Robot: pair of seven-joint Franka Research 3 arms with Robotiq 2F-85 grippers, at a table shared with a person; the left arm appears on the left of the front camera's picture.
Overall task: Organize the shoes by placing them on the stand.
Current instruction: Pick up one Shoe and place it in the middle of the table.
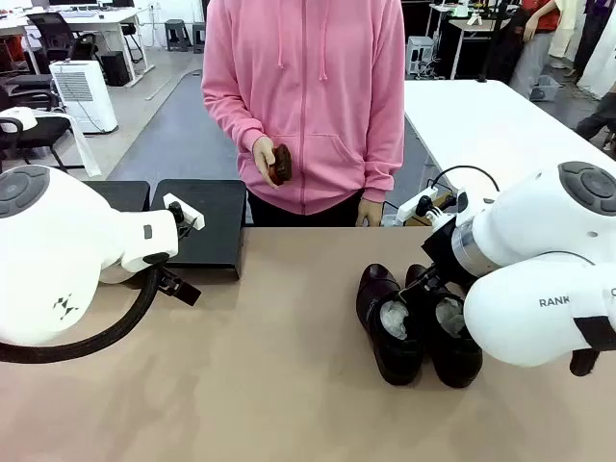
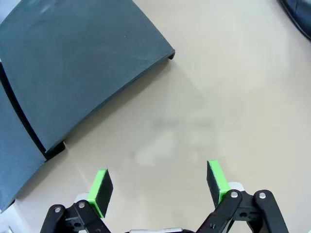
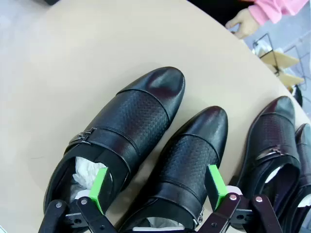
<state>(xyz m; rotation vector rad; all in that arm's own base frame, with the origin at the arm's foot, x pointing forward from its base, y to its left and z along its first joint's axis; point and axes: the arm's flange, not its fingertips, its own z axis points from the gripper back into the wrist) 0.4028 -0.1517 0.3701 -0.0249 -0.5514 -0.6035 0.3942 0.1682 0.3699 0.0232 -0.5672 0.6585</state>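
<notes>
Two glossy black shoes (image 1: pixel 390 322) (image 1: pixel 450 332) stand side by side on the tan table, toes toward the person, white paper inside. In the right wrist view, the left shoe (image 3: pixel 131 116) and the middle shoe (image 3: pixel 194 145) lie below me, with two more shoes (image 3: pixel 269 141) at the right edge. My right gripper (image 3: pixel 159 188) is open, its green pads on either side of the middle shoe's rear. The black stand (image 1: pixel 204 226) sits far left, in two units (image 2: pixel 73 63) (image 2: pixel 14 145). My left gripper (image 2: pixel 159 187) hangs open over bare table beside it.
A person in a pink hoodie (image 1: pixel 308 96) stands at the far edge, holding a small brown object (image 1: pixel 279 164). Their other hand (image 3: pixel 243 22) rests near the table edge. A small wooden rack (image 3: pixel 279 63) stands beyond the shoes. Bare table lies between stand and shoes.
</notes>
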